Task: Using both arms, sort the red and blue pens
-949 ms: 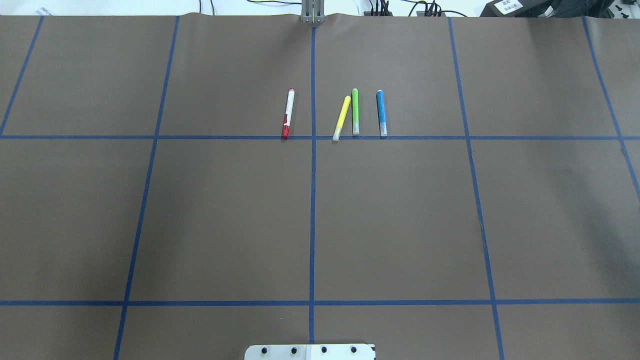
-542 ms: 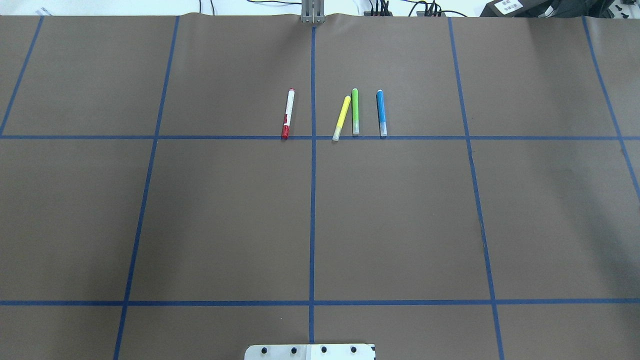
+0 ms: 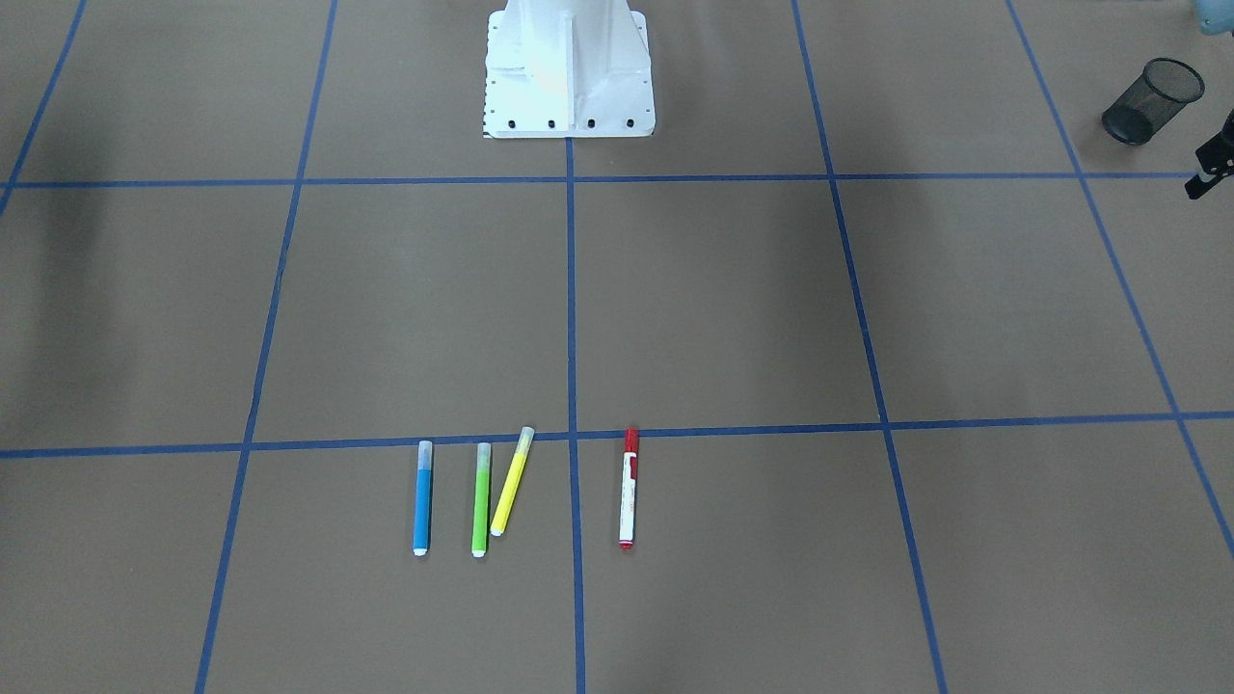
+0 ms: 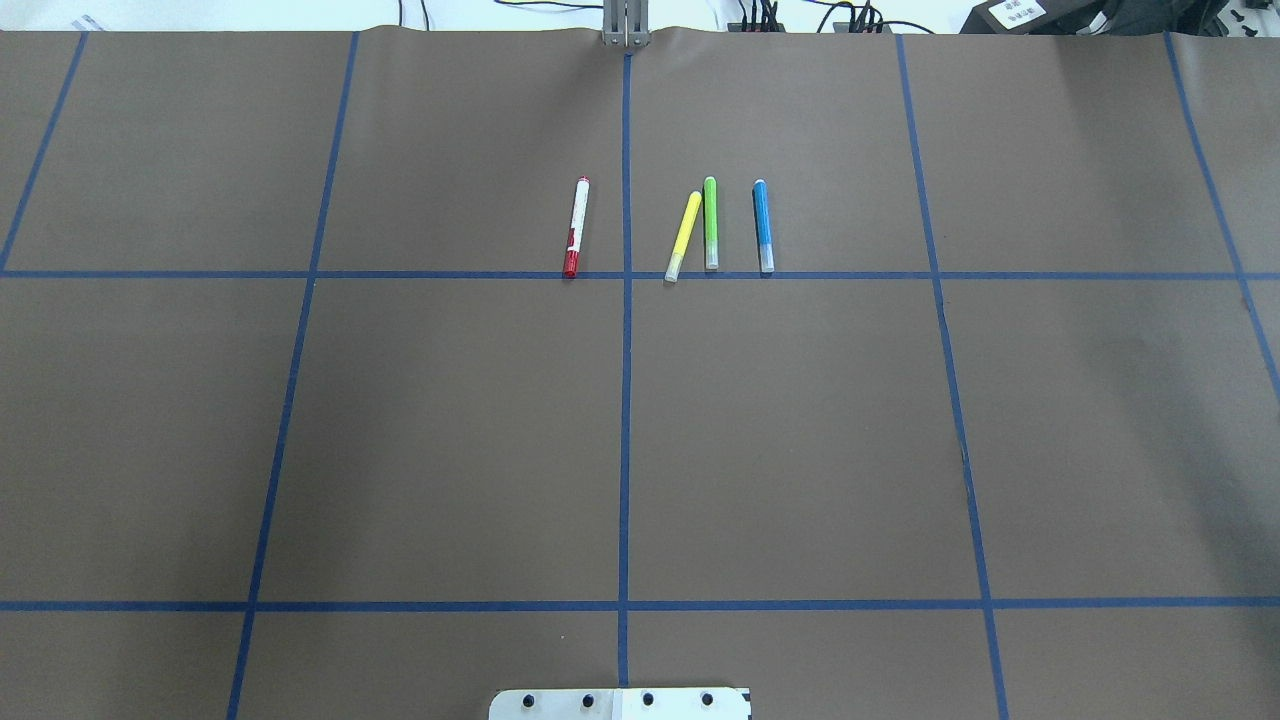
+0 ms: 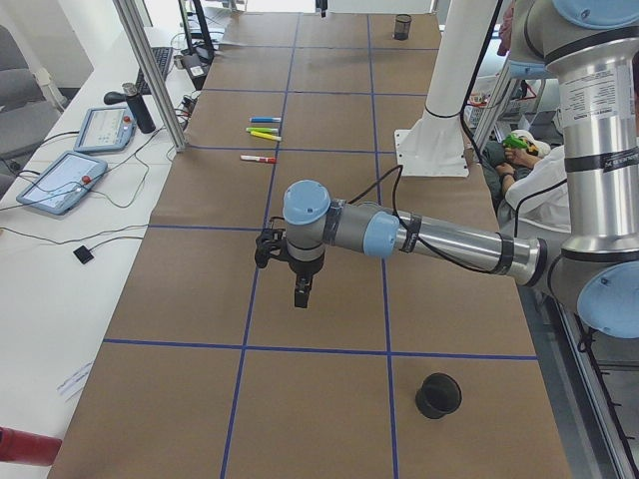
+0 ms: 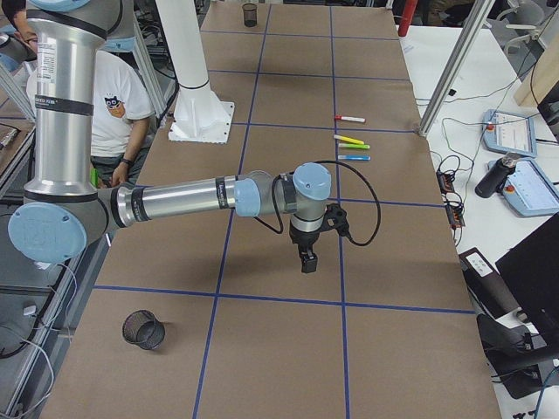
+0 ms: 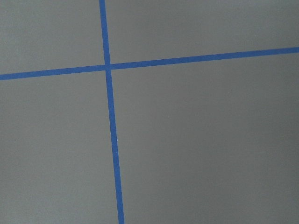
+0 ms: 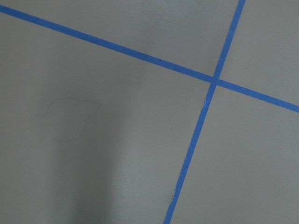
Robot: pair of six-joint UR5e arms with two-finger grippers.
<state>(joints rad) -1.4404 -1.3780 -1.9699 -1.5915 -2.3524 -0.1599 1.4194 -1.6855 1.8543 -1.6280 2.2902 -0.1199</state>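
Just above the middle of the overhead view, four pens lie in a row on the brown mat. Each is roughly upright in the frame, with its lower end at or close to the horizontal tape line. The red marker lies just left of the centre vertical tape, its red cap at the bottom touching the horizontal line. Right of the centre tape lies the yellow highlighter, tilted so that its top leans toward the green highlighter; whether those two touch I cannot tell. A little further right, apart from them, lies the blue highlighter. The front-facing view shows the same row in its lower middle, mirrored: blue at the left, red at the right. All four rest flat on the mat.

The left gripper hangs in the centre of the exterior left view, pointing down above the mat. It is well apart from the pens, which sit small in the upper middle of that frame. From this side view I cannot tell whether its fingers are apart or together. The right gripper hangs likewise in the centre of the exterior right view, also well apart from the pens, and its fingers' state cannot be told either.

A black cup stands at the lower right of the exterior left view. A mesh cup stands at the lower left of the exterior right view. Both wrist views show only mat and crossing tape.
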